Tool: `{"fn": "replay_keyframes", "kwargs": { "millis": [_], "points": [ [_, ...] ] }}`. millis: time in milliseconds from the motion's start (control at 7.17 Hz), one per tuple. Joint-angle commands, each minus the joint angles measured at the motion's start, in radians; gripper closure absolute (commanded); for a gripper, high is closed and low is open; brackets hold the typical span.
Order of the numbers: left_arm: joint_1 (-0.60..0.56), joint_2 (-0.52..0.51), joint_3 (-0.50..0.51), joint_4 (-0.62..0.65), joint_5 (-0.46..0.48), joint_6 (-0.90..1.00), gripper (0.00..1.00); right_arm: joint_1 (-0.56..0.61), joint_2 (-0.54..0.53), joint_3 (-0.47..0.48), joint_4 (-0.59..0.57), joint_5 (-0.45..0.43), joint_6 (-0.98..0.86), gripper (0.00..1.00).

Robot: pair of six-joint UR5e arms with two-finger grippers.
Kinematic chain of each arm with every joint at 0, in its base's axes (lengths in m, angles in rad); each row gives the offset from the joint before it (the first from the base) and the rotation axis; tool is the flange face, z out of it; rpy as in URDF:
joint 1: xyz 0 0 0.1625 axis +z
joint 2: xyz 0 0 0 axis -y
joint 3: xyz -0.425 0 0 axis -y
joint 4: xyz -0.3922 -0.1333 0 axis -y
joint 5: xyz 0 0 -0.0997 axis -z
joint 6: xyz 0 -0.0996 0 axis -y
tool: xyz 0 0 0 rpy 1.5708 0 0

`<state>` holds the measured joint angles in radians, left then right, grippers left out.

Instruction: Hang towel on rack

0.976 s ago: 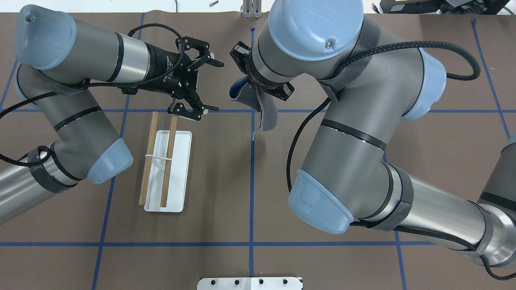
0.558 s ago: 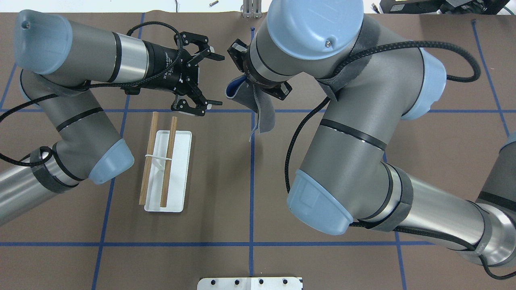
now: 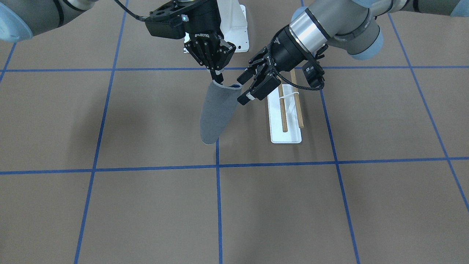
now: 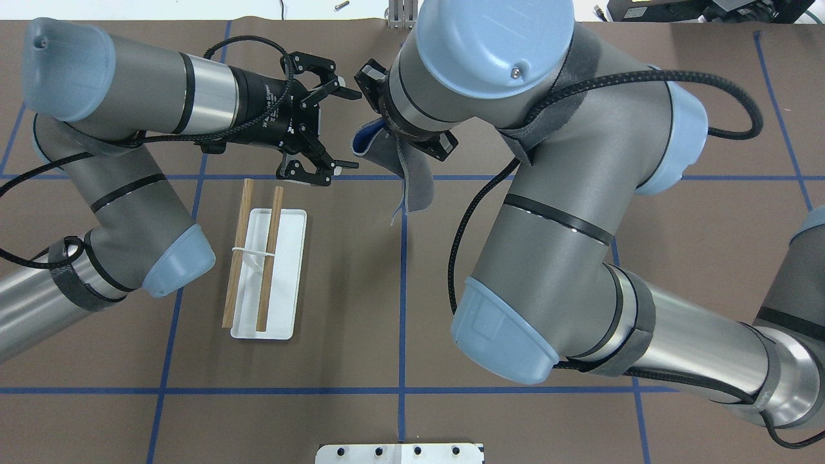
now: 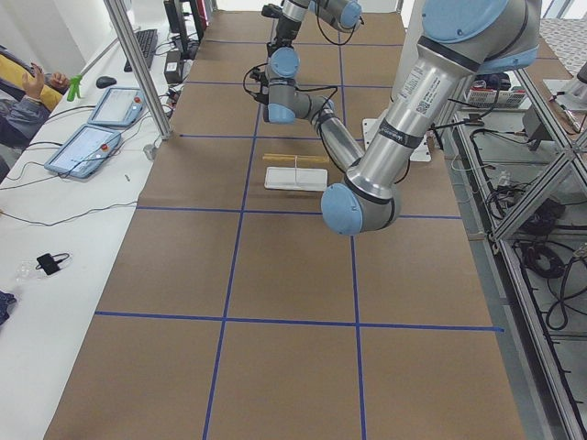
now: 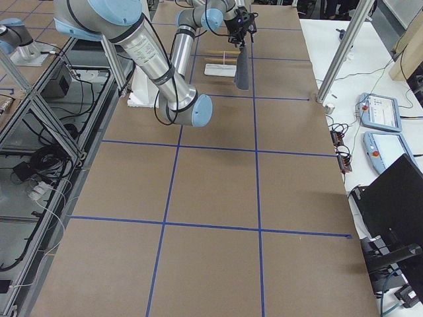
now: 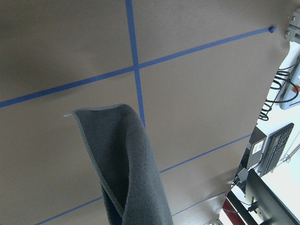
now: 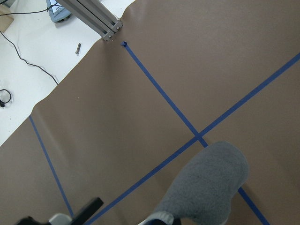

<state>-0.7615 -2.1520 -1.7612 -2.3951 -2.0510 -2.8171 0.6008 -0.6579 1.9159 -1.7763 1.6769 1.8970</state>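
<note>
The dark grey towel (image 3: 216,113) hangs upright from my right gripper (image 3: 218,77), which is shut on its top edge above the table. It also shows in the overhead view (image 4: 416,187), the left wrist view (image 7: 126,159) and the right wrist view (image 8: 206,183). My left gripper (image 3: 244,88) is open, jaws wide, right beside the towel's free upper corner; in the overhead view (image 4: 348,130) it faces the towel. The rack (image 3: 285,135) stands behind it, a white base with two wooden dowels (image 4: 271,258), bare.
A large white bolted pedestal (image 3: 234,22) stands at the robot's base. A metal post (image 4: 401,13) stands at the table's far edge. Blue tape lines grid the brown table cover (image 4: 361,309). A desk with devices (image 5: 92,137) runs along the far side.
My right arm has carried the hanging towel a little to the left, closer to the open left gripper. The left gripper has hardly moved and stays open.
</note>
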Motion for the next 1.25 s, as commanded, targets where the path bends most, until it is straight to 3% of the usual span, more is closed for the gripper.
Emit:
{"fn": "replay_keyframes", "kwargs": {
  "millis": [0,418,558,697,837,976,1115],
  "points": [
    [0.004,0.000,-0.003,0.001,0.000,-0.007,0.09,-0.007,0.001,0.000,0.002,-0.008,0.007,1.00],
    [0.014,0.000,-0.006,0.001,0.000,-0.005,0.15,-0.007,0.001,0.006,0.002,-0.008,0.007,1.00],
    [0.017,0.000,-0.007,0.002,0.000,-0.015,0.22,-0.009,0.001,0.006,0.002,-0.008,0.007,1.00],
    [0.017,-0.002,-0.007,0.004,0.002,-0.042,0.40,-0.009,0.001,0.006,0.002,-0.008,0.007,1.00],
    [0.019,0.000,-0.007,0.004,0.000,-0.042,0.44,-0.009,0.000,0.008,0.002,-0.008,0.007,1.00],
    [0.019,-0.002,-0.007,0.004,0.000,-0.044,0.62,-0.009,0.000,0.008,0.002,-0.008,0.007,1.00],
    [0.019,0.000,-0.009,0.004,0.000,-0.044,0.89,-0.009,0.000,0.008,0.002,-0.008,0.007,1.00]
  ]
}}
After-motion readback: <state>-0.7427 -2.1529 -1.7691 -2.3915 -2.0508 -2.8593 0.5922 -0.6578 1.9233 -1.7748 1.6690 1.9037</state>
